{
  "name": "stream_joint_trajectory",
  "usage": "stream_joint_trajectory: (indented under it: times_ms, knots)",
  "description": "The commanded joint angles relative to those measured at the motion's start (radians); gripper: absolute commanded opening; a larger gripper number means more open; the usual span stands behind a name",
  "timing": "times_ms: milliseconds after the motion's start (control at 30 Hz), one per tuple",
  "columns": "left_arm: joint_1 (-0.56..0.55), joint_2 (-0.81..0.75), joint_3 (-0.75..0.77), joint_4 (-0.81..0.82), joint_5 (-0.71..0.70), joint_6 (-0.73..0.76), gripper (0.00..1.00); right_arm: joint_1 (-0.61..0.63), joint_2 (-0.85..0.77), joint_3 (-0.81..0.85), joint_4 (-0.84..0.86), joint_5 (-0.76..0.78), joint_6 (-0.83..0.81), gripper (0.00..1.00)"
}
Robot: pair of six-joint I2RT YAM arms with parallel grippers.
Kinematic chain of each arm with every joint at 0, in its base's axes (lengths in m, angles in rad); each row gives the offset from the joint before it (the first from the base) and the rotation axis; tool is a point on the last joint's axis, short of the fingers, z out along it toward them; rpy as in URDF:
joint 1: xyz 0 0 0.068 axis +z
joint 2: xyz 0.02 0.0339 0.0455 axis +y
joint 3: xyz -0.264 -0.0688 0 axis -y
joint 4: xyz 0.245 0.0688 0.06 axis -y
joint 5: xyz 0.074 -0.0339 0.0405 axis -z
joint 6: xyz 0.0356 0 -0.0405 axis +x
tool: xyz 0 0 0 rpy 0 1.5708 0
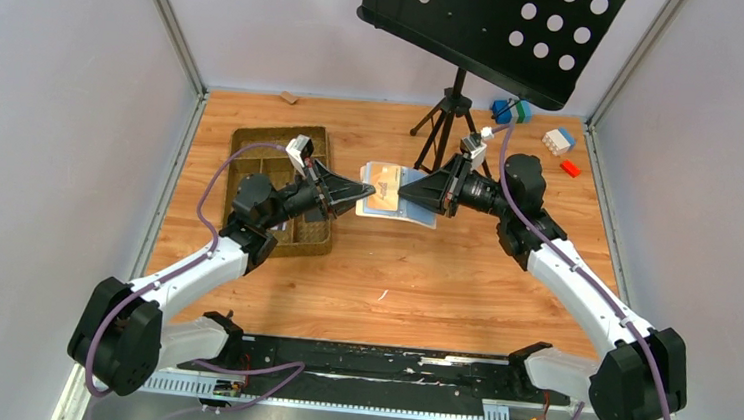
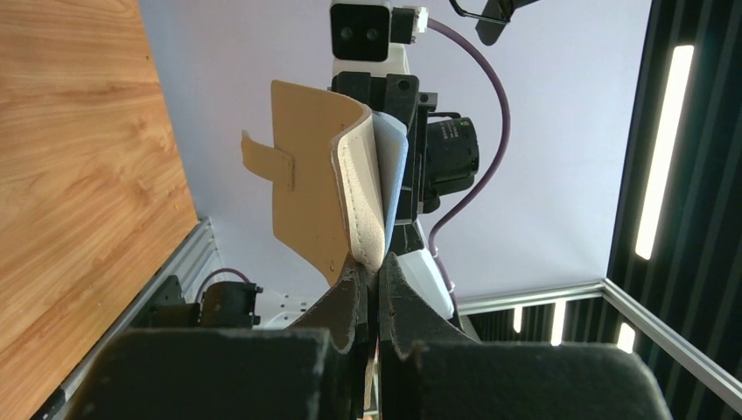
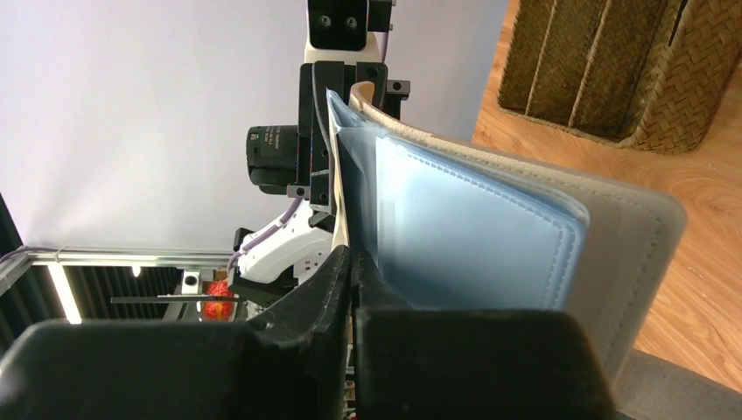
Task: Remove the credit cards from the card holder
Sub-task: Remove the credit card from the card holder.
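Observation:
The cream-beige card holder (image 1: 418, 214) hangs open above the middle of the table, held between both arms. My left gripper (image 1: 364, 195) is shut on its left edge; in the left wrist view the fingers (image 2: 377, 267) pinch the folded cream edge of the holder (image 2: 306, 192), its closure tab sticking out. An orange-yellow credit card (image 1: 383, 189) lies on the holder's upper side. My right gripper (image 1: 403, 189) is shut on that top layer. In the right wrist view this gripper (image 3: 351, 258) pinches a thin pale edge beside the light blue pockets (image 3: 472, 236). No other cards show in the holder.
A woven brown compartment tray (image 1: 252, 155) sits at the left under the left arm. A black music stand on a tripod (image 1: 446, 116) stands behind the holder. Toy blocks (image 1: 558, 139) lie at the back right. A small wooden block (image 1: 288, 97) rests by the back wall.

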Motion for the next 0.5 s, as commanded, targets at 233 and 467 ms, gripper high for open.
stream_joint_trajectory:
  times_ms: [233,467]
  knots:
    - [0.001,-0.018,0.014,0.085,0.001,-0.016,0.00,-0.003,0.017,0.022,0.009,-0.013,-0.022,0.13]
    - [0.001,-0.017,0.012,0.090,-0.001,-0.021,0.00,-0.002,0.024,0.041,0.011,-0.014,-0.026,0.18]
